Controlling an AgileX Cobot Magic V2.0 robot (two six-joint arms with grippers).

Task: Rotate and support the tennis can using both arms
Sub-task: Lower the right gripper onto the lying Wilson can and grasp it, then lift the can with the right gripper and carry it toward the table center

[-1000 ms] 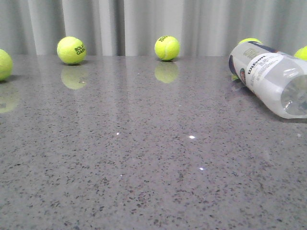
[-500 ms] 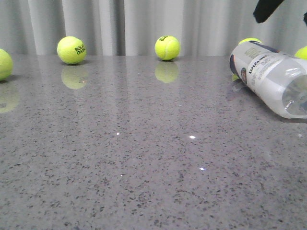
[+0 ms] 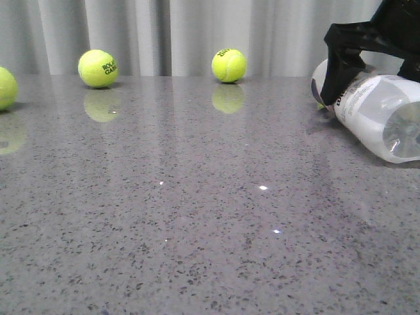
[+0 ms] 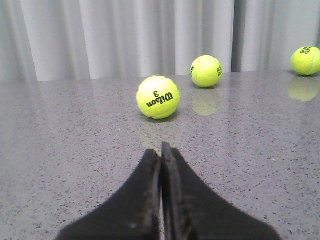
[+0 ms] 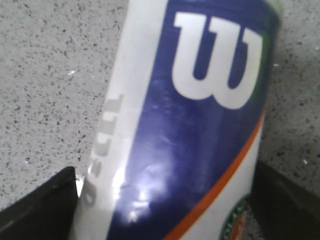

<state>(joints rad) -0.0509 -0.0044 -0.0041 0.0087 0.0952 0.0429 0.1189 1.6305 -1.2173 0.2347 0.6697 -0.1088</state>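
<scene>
The tennis can [image 3: 380,115] lies on its side at the far right of the grey table, its clear end toward the camera and its labelled end toward the back. My right gripper [image 3: 374,75] is black and reaches down over the labelled end. In the right wrist view the can [image 5: 195,115] fills the space between the two spread fingers [image 5: 37,202], with a thin gap at one side. The right gripper [image 5: 165,205] is open around the can. My left gripper [image 4: 161,150] is shut and empty, low over the table, and does not show in the front view.
Yellow-green tennis balls lie near the back curtain: one at the far left [image 3: 5,88], one left of centre [image 3: 98,68], one at centre [image 3: 229,65]. The left wrist view shows a Wilson ball [image 4: 158,97] just ahead of the fingers and two more [image 4: 206,71] [image 4: 305,60] beyond.
My right gripper has come down from above into the front view and now straddles the can's labelled end. The can has stayed in place.
</scene>
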